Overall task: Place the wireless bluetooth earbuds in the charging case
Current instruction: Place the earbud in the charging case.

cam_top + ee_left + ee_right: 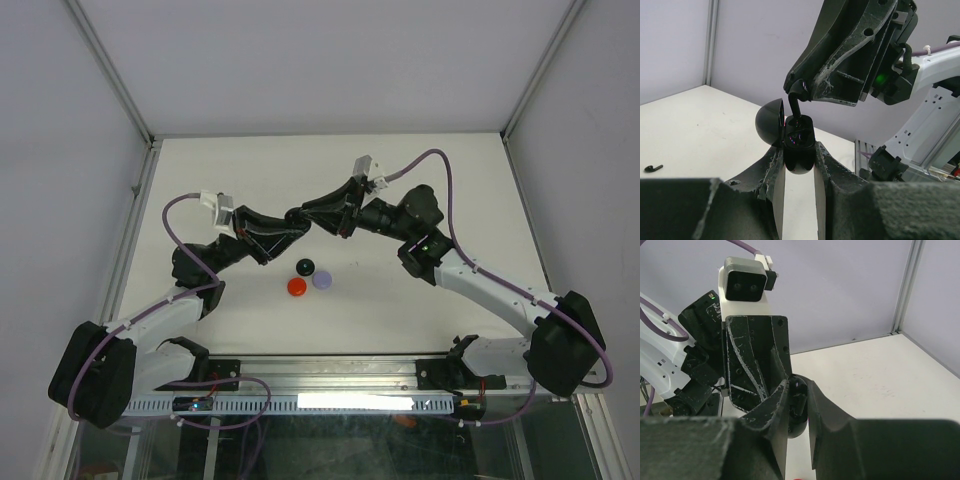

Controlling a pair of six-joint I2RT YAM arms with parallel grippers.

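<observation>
Going in: a black earbud (795,102), stem pointing down, its tip at the open mouth of the charging case (799,142) and not yet seated.
Case: held up off the counter (430,180), upright, with its domed lid (771,122) swung back to one side.
Right gripper (801,90): directly above the case, pinched tight on the bud's head, with nothing else in it.
Left gripper (798,156): under the case, fingers pressed against both its flanks and narrowed to its width.
Inside the case: dark with a faint purplish glint; I cannot tell whether another bud already sits there.
Loose bud: a second earbud (653,168), black, lying on the counter well apart from the case, on the lid's side.
Discs: a black disc (305,266), a red disc (297,287) and a lilac disc (322,280), clustered on the counter on the arm-base side of the case, touched by nothing.
Progress: mid-insertion, by my reckoning. The case is open and steadied and the bud is lined up.
Left to do: press it home, let go, then fetch the loose one.
</observation>
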